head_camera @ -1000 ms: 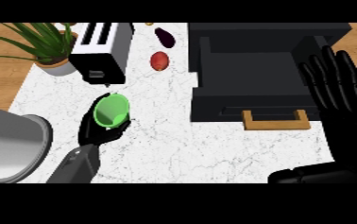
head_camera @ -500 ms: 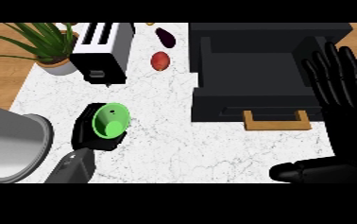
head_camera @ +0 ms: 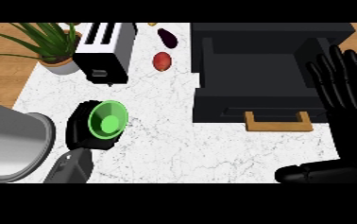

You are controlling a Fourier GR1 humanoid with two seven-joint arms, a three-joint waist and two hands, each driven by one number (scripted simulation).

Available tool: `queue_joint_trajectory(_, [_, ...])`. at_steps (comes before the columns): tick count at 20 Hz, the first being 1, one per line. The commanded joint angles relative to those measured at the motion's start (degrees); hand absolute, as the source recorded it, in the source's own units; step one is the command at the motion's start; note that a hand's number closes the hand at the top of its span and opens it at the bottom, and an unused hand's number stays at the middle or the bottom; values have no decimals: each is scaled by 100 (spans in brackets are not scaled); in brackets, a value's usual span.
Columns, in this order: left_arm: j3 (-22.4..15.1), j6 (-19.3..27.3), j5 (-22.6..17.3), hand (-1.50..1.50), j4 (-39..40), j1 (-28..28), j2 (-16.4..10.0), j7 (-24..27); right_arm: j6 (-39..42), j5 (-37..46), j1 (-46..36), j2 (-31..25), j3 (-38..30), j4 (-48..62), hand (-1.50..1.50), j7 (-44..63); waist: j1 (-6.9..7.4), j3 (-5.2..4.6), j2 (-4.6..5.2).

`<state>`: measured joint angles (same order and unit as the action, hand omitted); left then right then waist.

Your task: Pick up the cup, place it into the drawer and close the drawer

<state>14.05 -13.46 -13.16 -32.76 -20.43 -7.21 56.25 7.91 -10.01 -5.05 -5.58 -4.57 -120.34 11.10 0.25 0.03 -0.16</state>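
Cup (head_camera: 108, 119) (round, glossy green) sits clasped in curled black left hand (head_camera: 78, 129) over veined white counter (head_camera: 209, 157).

Brightness: the white desk (head_camera: 209, 152) is lit brightly and evenly.
Shadows: only a thin, soft shade is cast at the foot of the toaster (head_camera: 105, 48).
Dark areas: the black drawer (head_camera: 251, 76) is rendered almost uniformly dark, and the right hand (head_camera: 338, 83) is hardly set apart from it.
Sheen: a smooth pale gradient is seen on the grey vessel (head_camera: 17, 142).
Colour: the cup (head_camera: 108, 121) is shown in saturated green.
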Motion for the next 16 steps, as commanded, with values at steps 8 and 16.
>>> queue_joint_trajectory(8, [-837,107,-45,150,-2735,259,342,-1449,84,157,551,156,216,-112,-150,-272,1,4,-14])
queue_joint_trajectory(16, [-1540,1038,-365,150,-4740,104,708,-3204,-72,315,224,244,294,44,-150,-273,-10,0,-3])
